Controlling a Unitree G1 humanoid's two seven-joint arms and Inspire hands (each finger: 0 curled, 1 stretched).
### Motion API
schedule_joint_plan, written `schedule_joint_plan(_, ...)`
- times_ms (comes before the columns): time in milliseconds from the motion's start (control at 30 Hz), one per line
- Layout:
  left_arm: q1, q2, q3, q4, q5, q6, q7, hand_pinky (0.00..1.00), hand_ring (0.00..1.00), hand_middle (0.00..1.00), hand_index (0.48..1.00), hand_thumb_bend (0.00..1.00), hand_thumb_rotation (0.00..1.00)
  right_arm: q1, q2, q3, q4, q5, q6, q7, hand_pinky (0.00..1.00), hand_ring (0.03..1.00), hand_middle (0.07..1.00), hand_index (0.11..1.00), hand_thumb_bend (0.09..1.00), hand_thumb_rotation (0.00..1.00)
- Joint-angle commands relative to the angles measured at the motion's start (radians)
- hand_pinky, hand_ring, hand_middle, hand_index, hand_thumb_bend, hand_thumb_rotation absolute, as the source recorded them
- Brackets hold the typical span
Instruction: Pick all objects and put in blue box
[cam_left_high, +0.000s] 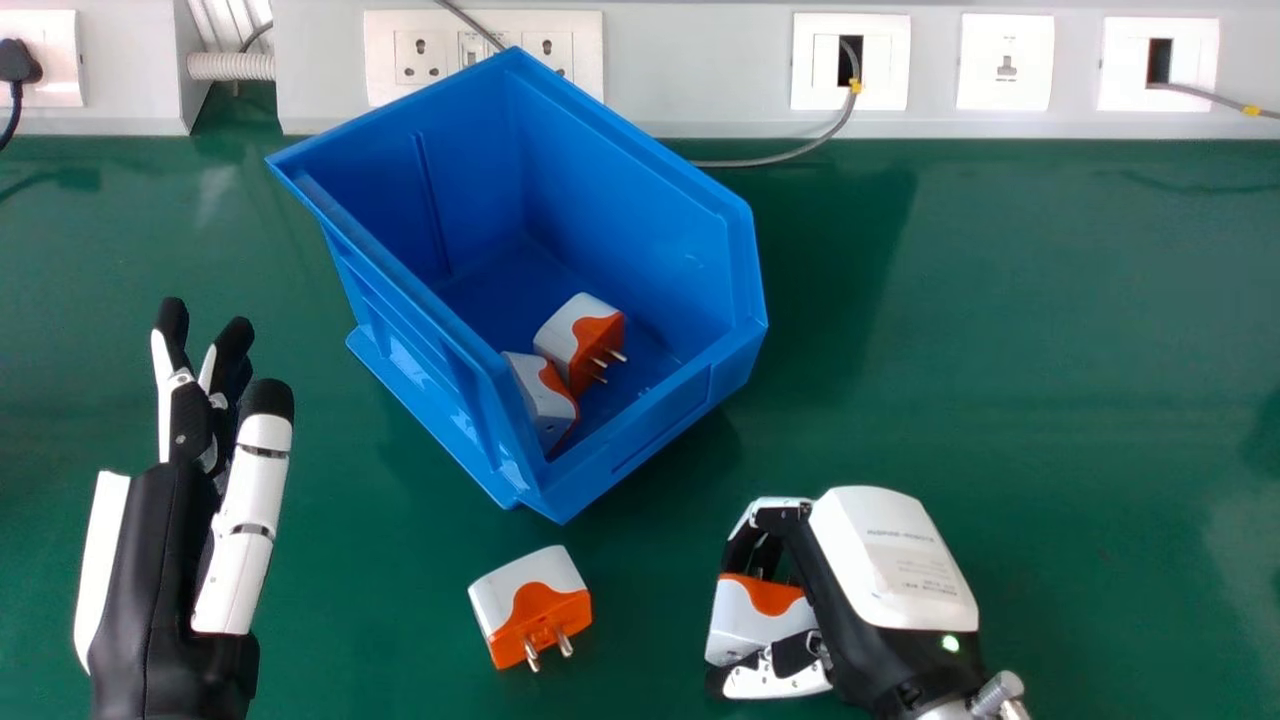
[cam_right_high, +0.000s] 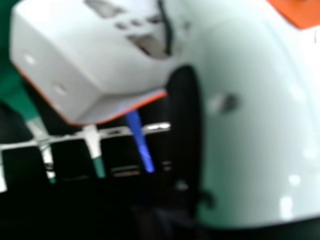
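In the head view my right hand (cam_left_high: 880, 590) is low on the right, its fingers and thumb curled round a white and orange plug adapter (cam_left_high: 755, 622). That held adapter (cam_right_high: 65, 70) is large in the right hand view, against the dark fingers. A second adapter (cam_left_high: 535, 610) lies on the green table between my hands, its pins toward the robot. The blue box (cam_left_high: 640, 440) stands beyond it, turned at an angle, holding two adapters, one (cam_left_high: 582, 340) leaning by the other (cam_left_high: 543, 398). My left hand (cam_left_high: 180, 540) is at the left with straight fingers, touching nothing.
Green table surface (cam_left_high: 1050, 400) stretches to the right of the box. Along the back runs a grey panel with wall sockets (cam_left_high: 480, 55). A grey cable (cam_left_high: 770, 160) curves onto the table behind the box.
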Motion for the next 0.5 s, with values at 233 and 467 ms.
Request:
schedule_joint_plan(233,-0.001,0.008,0.004,-0.026,-0.01,-0.014,-0.006,1.0,0.99,0.98,0.983,0.29,0.8,0.007,-0.004,-0.028,0.037,0.027,0.043,0.014,0.23,0.297,0.461,0.497,0.512,0.0)
schedule_joint_plan(467,0.002,0.008,0.001,-0.031,-0.006,-0.015,-0.006,1.0,0.99,0.98,0.978,0.33,0.8,0.05,0.005,-0.053,-0.078,0.041,0.06,0.015,0.18,0.236,0.439,0.508,0.509,0.0)
